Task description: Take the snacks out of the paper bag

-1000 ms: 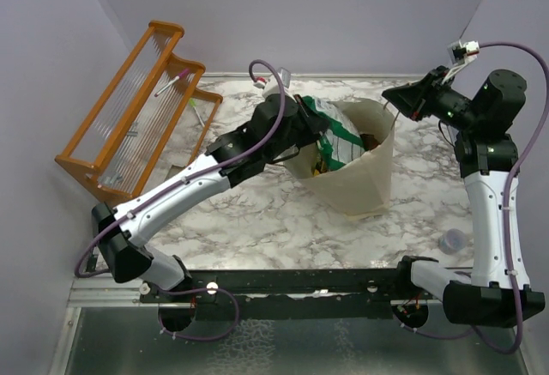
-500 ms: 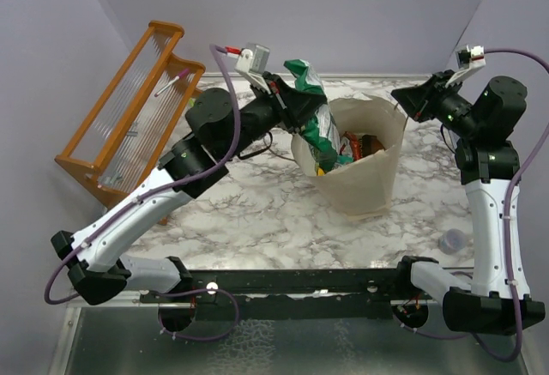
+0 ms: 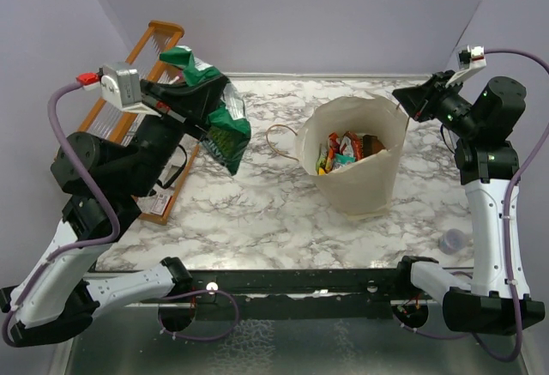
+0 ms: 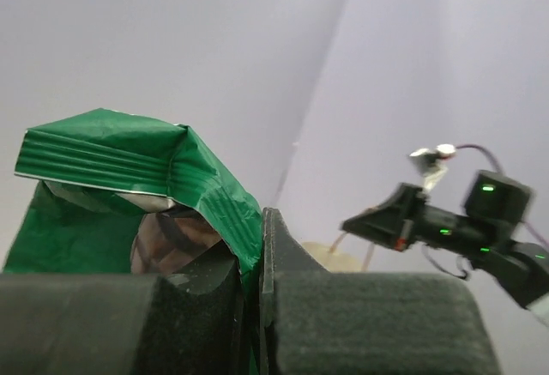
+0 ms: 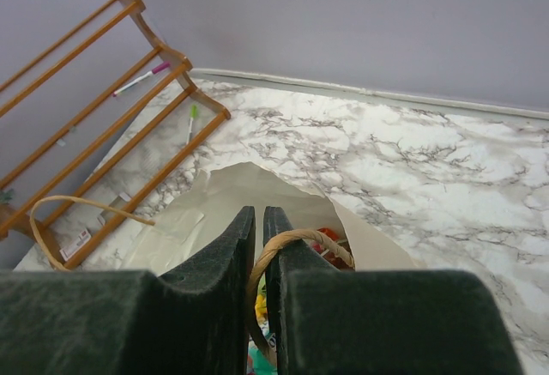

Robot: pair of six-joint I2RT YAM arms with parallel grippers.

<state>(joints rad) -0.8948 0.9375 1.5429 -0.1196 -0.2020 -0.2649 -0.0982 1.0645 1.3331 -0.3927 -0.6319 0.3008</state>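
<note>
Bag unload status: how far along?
Done: no snack visibly set down yet. In hand: left gripper holds the green bag in the air, clear of the paper bag; right gripper pinches its cord handle. Left: several packets sit inside.

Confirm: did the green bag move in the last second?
Yes. The green bag came out of the mouth of the paper bag and swung left across the top view; it now hangs by the rack, clamped in the left jaws.

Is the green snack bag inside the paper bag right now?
No, the left gripper holds the green snack bag aloft, apart from the paper bag.
</note>
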